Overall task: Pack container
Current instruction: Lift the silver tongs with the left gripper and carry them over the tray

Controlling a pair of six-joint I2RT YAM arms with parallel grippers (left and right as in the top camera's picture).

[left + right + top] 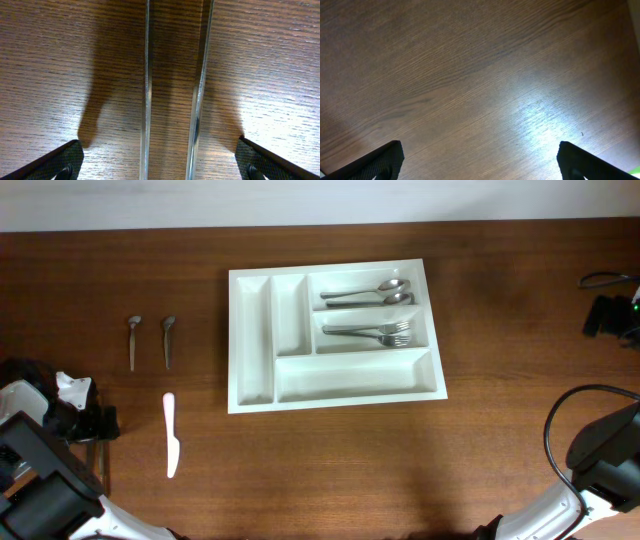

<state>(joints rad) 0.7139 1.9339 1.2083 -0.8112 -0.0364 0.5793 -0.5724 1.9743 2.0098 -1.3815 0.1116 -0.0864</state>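
The white five-compartment container (pixel 334 402) sits at the table's middle. Its upper long compartment holds two spoons (pixel 368 295), and the middle one holds two forks (pixel 370 333). The other compartments are empty. My left gripper (pixel 160 162) is open low over the table at the left front (pixel 97 423). Two thin metal cutlery handles (pixel 146 90) (pixel 200 90) lie side by side between its fingers, untouched. My right gripper (pixel 480 160) is open and empty over bare wood.
Two small spoons (pixel 133 340) (pixel 168 340) lie left of the container. A white knife (pixel 171 436) lies nearer the front. My right arm (pixel 600 450) is at the front right corner. A black cable and device (pixel 608 312) sit at the right edge.
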